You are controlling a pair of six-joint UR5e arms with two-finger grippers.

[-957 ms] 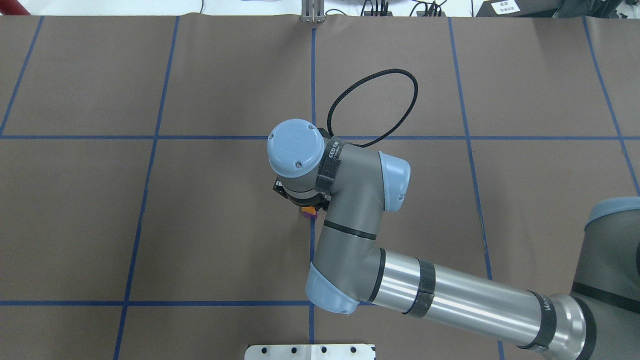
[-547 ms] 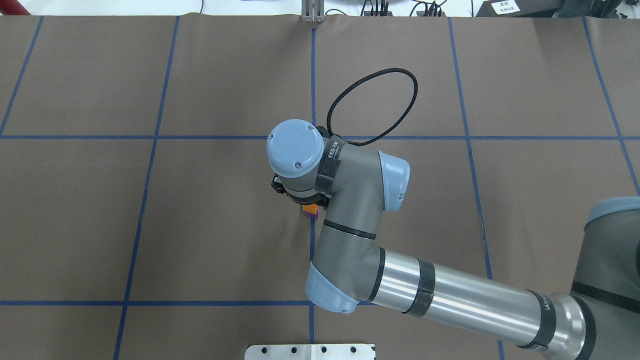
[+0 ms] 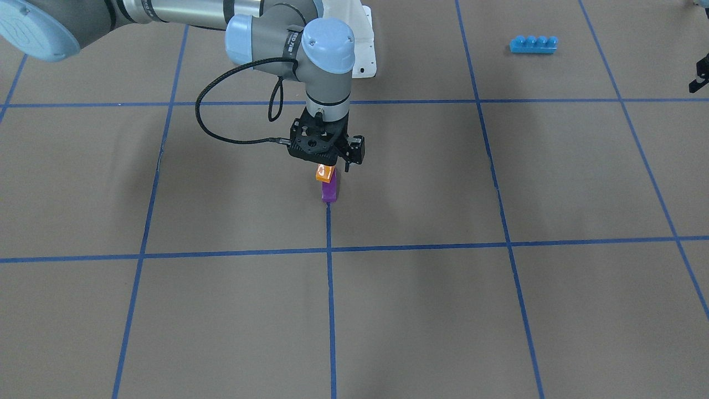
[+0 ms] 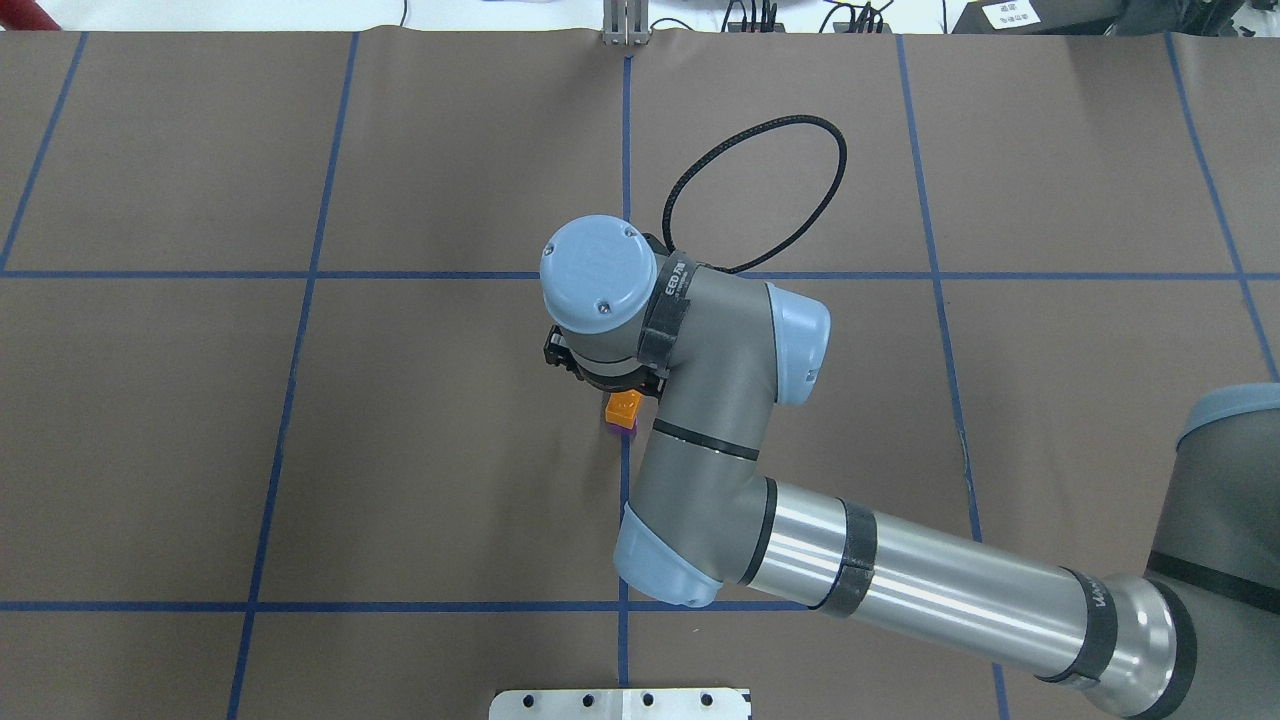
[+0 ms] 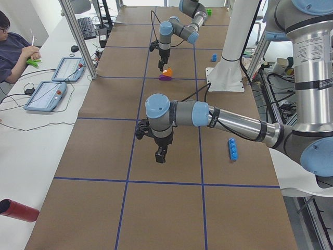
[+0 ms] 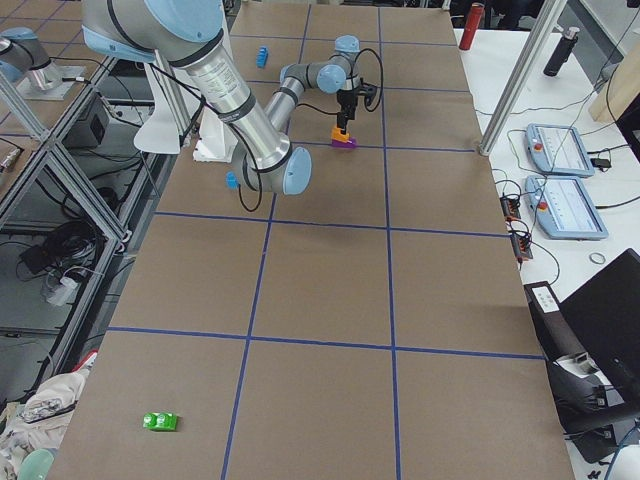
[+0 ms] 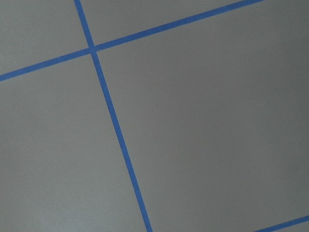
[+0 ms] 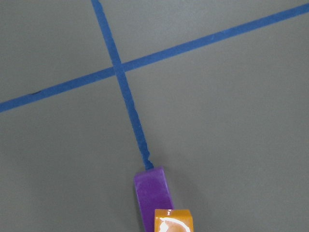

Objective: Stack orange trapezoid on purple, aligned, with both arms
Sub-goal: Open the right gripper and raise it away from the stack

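The orange trapezoid (image 3: 324,174) sits over the robot-side end of the purple block (image 3: 329,192), which lies on a blue tape line. In the overhead view the orange (image 4: 622,408) covers all but a sliver of purple (image 4: 620,431). In the right wrist view the orange (image 8: 174,221) overlaps the purple (image 8: 150,193), shifted to one side. My right gripper (image 3: 331,164) hangs just above the orange, jaws apart, one finger (image 3: 348,160) clear of the block. My left gripper (image 5: 161,154) hovers empty over bare table far off; I cannot tell whether it is open.
A long blue four-stud brick (image 3: 533,44) lies toward my left arm's side. A small blue block (image 6: 230,180) sits by the white pedestal (image 3: 363,39). A green block (image 6: 159,421) lies at the right end. A cable loops from the right wrist (image 4: 760,190).
My right wrist has drawn up and away from the stack. The orange block stays on the purple and now shows more from under the gripper.
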